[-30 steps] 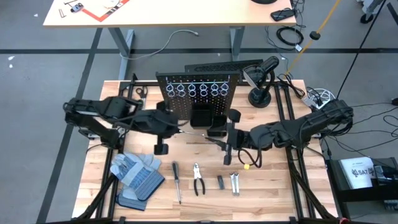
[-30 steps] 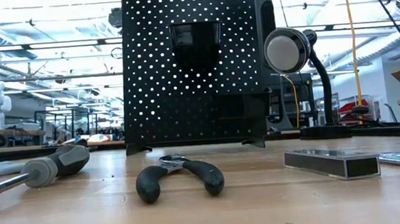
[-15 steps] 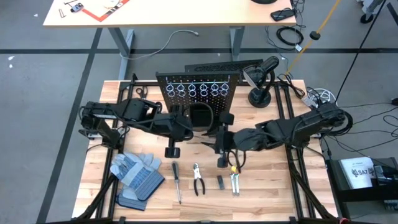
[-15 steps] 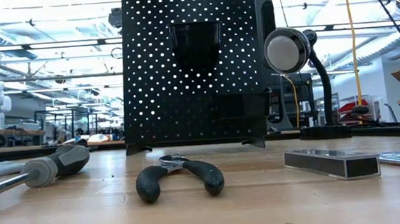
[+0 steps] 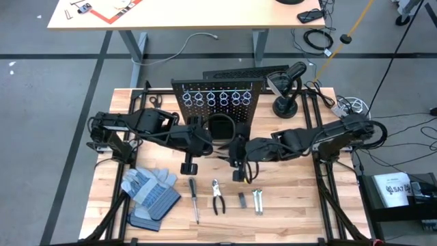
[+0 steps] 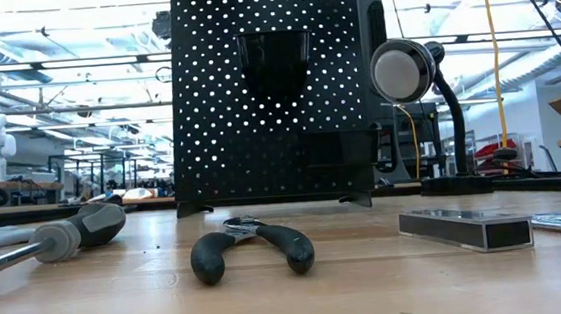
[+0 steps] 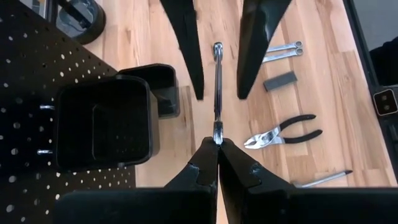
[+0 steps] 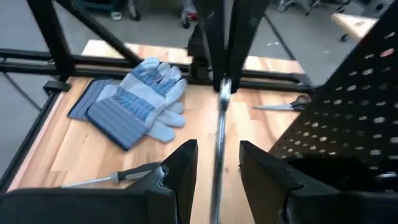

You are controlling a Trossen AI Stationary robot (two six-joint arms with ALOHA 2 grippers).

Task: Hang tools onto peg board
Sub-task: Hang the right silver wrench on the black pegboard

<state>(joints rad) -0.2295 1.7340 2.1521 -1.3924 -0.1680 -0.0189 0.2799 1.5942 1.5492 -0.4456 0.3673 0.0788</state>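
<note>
The left end effector [image 7: 217,146] has its fingers pressed together on one end of a slim silver wrench [image 7: 217,87], held out level just in front of the black bins [image 7: 102,118] on the peg board [image 5: 217,102]; the right end effector [image 8: 214,165] faces it with fingers parted, the wrench's free end lying between them untouched. This looks like a handover in the air; to do it well, the right fingers should close squarely across the shaft, near its end and clear of the left fingertips, and the left should let go only once that grip is firm, or the thin tool may swivel or drop onto the tabletop [image 5: 293,198]. After that the wrench should be carried to a ring holder [image 5: 210,100] or bin with its length kept straight.

The wooden tabletop carries, along its near side, a screwdriver [image 5: 193,198], pliers [image 5: 218,197], a short grey metal piece [image 5: 242,199] and two more wrenches [image 5: 258,201], not yet hung; grey-and-blue work gloves [image 5: 150,188] lie near left; a black desk lamp [image 5: 287,85] stands far right of the board. Beyond is grey floor, a pale desk [image 5: 171,14] and cables; the low view shows an open workshop with ceiling lights.
</note>
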